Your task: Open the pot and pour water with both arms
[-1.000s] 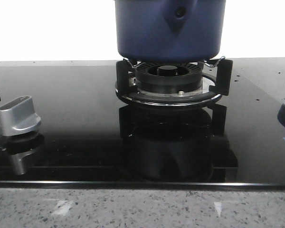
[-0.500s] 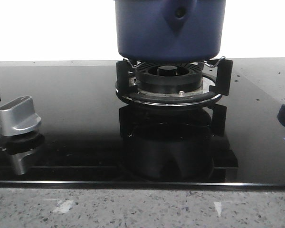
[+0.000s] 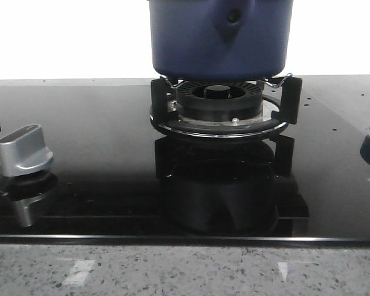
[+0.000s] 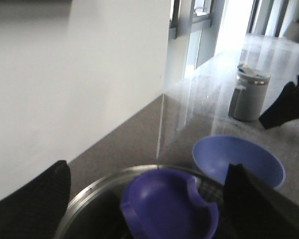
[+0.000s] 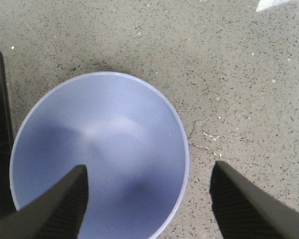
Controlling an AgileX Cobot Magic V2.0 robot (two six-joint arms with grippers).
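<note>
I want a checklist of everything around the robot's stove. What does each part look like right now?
Surface: glossy black stove top set in a speckled grey counter.
Job's things: dark blue pot sits on the burner stand; a glass lid with a blue knob lies below the left end effector.
Clutter: pale blue bowl; silver stove knob; grey lidded container.
End effectors: left open around the knob, contact unclear; right end effector open above the bowl.
Cables: nothing seen.
Surroundings: white wall, bright windows.
</note>
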